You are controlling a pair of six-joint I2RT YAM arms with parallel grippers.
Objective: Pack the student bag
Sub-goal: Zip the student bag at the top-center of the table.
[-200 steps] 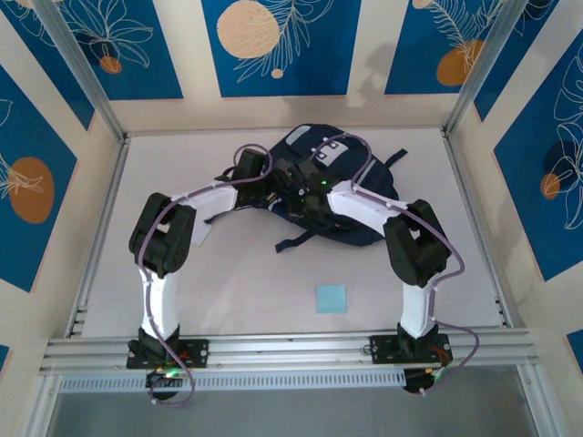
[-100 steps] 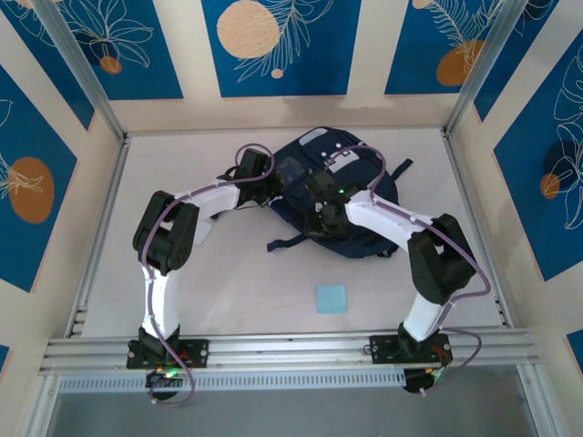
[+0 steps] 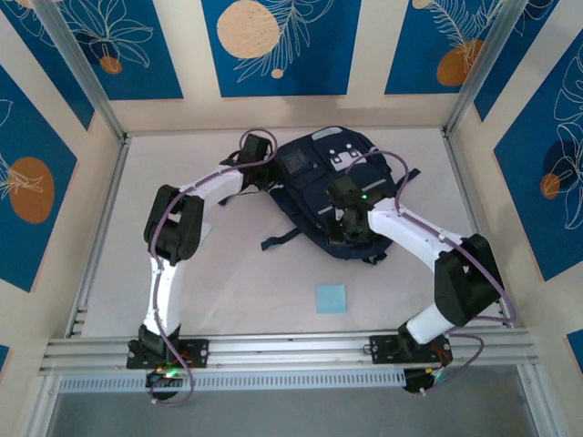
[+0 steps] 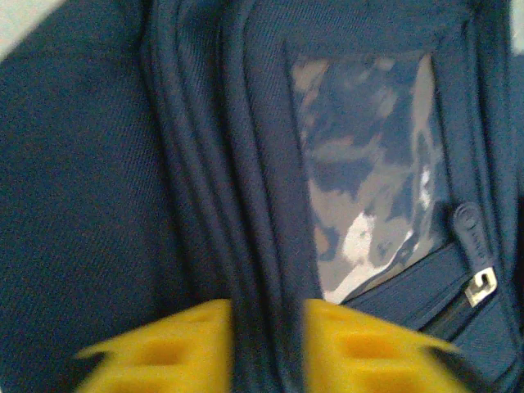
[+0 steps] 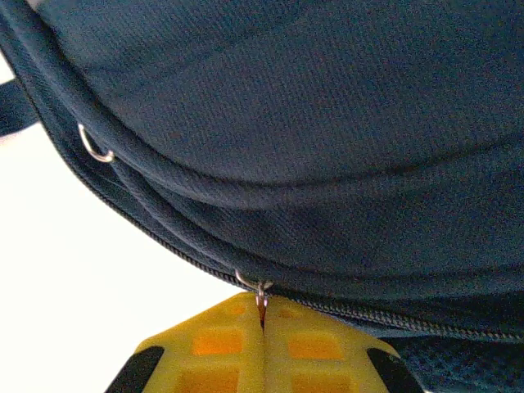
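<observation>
Top external: blue square pad [image 3: 331, 299] lies near student bag [image 3: 302, 205].

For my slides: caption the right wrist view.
The right claw pinches the zipper pull on the edge of the navy backpack.

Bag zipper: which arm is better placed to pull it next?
Right. The right fingers are shut on the zipper pull of the bag, while the left fingers are parted over a fabric fold beside the clear pocket.
</observation>
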